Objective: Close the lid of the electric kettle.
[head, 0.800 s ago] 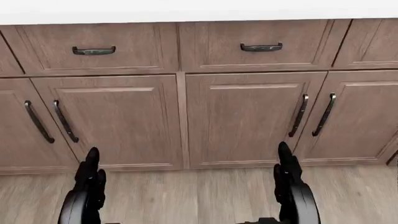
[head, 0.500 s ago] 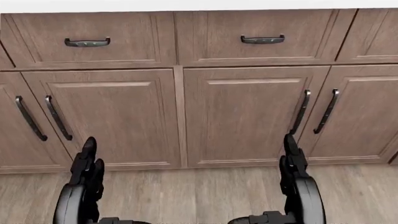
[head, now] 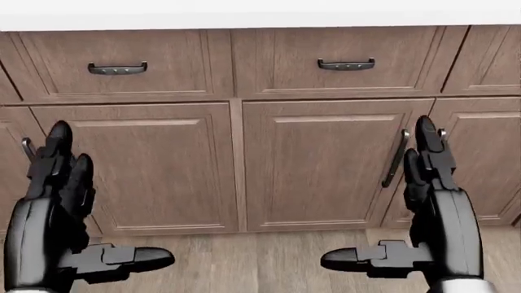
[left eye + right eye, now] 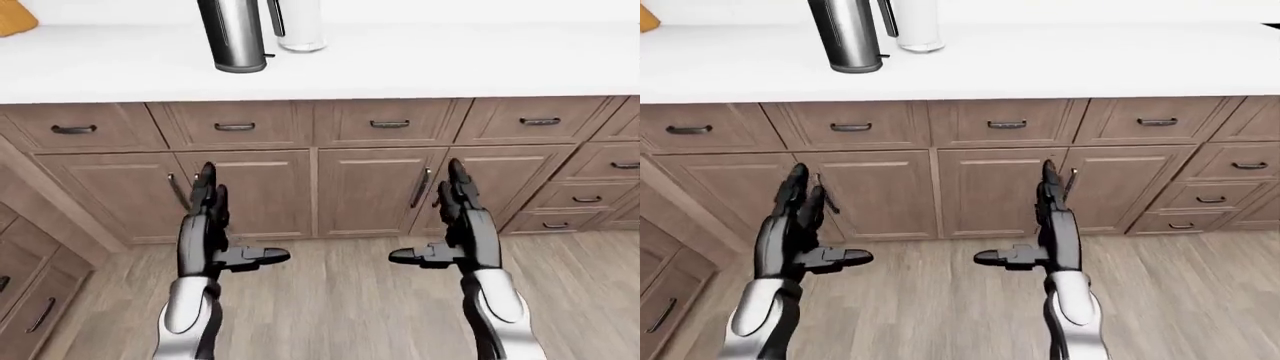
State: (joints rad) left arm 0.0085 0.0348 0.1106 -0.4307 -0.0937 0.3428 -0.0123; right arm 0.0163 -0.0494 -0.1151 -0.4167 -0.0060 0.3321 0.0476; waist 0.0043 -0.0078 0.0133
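no readable writing or brand on the steel electric kettle (image 4: 232,35), standing at the top left of the left-eye view on the white counter (image 4: 420,64), top cut off by the frame. left hand (image 4: 207,232) and right hand (image 4: 458,225) raised before the cabinet doors (image 3: 322,165), fingers straight up and thumbs spread inward, wide open, holding and touching nothing, well apart from the kettle.

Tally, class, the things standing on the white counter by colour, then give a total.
Silver: 1, the kettle, cut off at the top edge
White: 1, the container beside it
Orange-brown: 1, a partly seen object at the left edge
Total: 3
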